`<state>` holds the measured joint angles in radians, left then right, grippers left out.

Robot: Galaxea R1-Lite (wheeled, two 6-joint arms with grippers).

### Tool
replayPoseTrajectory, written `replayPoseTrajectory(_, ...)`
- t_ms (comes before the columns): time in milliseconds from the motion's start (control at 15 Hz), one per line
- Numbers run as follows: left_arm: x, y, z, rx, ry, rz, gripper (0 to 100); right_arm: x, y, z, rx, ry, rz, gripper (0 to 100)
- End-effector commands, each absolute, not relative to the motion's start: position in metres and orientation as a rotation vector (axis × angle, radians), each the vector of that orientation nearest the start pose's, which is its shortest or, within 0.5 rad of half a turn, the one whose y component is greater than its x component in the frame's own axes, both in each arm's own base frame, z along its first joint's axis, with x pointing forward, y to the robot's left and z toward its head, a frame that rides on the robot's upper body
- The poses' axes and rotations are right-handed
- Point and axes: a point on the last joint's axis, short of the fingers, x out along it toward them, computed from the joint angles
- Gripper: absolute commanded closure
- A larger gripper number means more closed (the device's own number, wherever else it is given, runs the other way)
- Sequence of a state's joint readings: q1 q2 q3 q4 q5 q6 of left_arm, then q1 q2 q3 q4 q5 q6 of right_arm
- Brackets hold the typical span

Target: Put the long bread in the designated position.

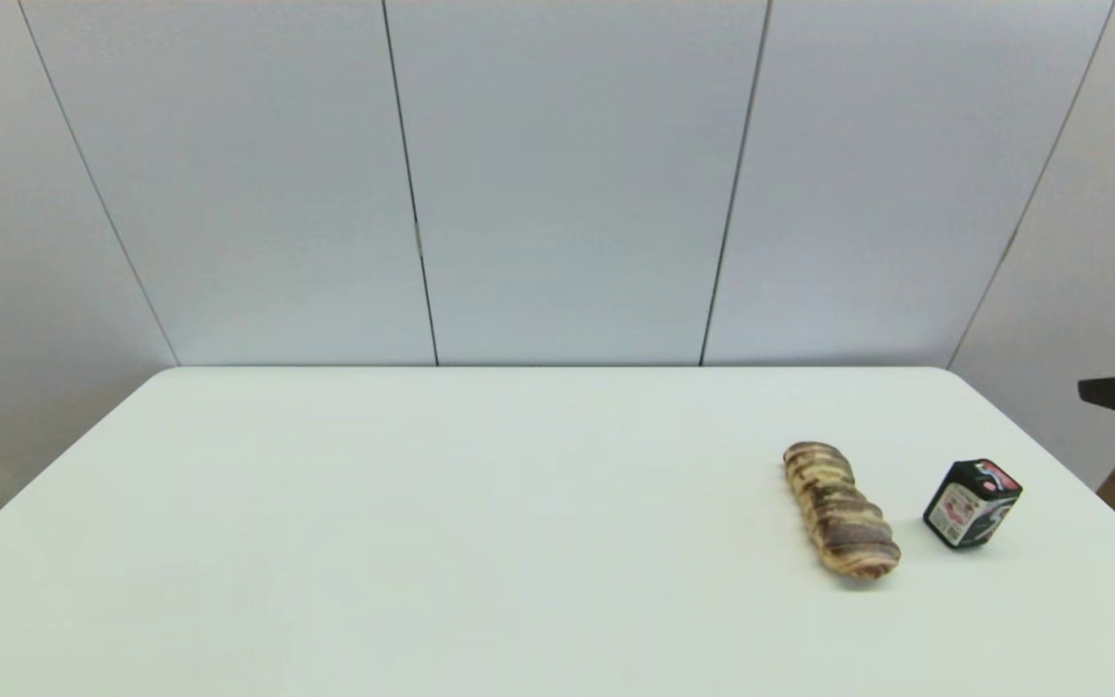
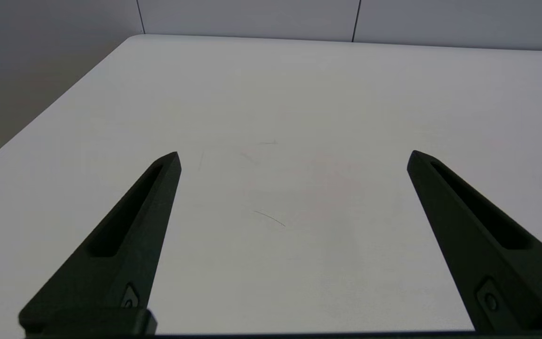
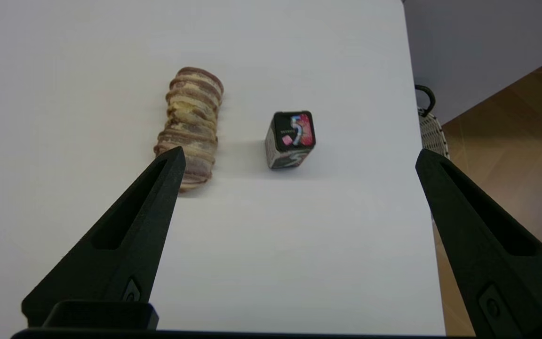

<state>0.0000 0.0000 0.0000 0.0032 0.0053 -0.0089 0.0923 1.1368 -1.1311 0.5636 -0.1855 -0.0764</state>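
Bread, the long bread (image 1: 840, 510), lies near the counter (image 1: 441, 542)'s right edge, just beside a small black box (image 1: 972, 503); nothing grips it. Right gripper (image 3: 299, 157) hangs short of both, jaws released; left gripper (image 2: 293, 157) likewise spread over bare counter.

One long bread (image 1: 840, 510) lies on the white table (image 1: 422, 542), a single ridged loaf marbled in brown, tan and yellow. One small black box (image 1: 972, 503) with a red-and-white label stands just beside it, apart from it. That makes two loose things on one table. Two grippers show, each in its own wrist view: the left gripper (image 2: 293, 157) and the right gripper (image 3: 300, 155), each with two black fingers spread wide, four fingers in all.
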Motion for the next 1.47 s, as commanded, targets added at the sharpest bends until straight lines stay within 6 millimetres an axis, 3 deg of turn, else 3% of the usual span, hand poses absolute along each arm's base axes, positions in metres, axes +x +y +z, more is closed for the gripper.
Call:
replayPoseTrajectory(67,-0.023,0.000,0.075,-0.009,0.005,0.006,0,0.083,0.002,0.284,-0.137,0.488,-0.084,0)
replayPoseTrajectory(733,-0.023,0.000,0.075,-0.009,0.005,0.006,0,0.020,-0.003,0.253,-0.144,0.392,-0.090,0)
replayPoseTrajectory(1467,-0.023,0.000,0.075,-0.009,0.005,0.006,0,-0.028,-0.005,0.184,-0.134,0.353,-0.127,0)
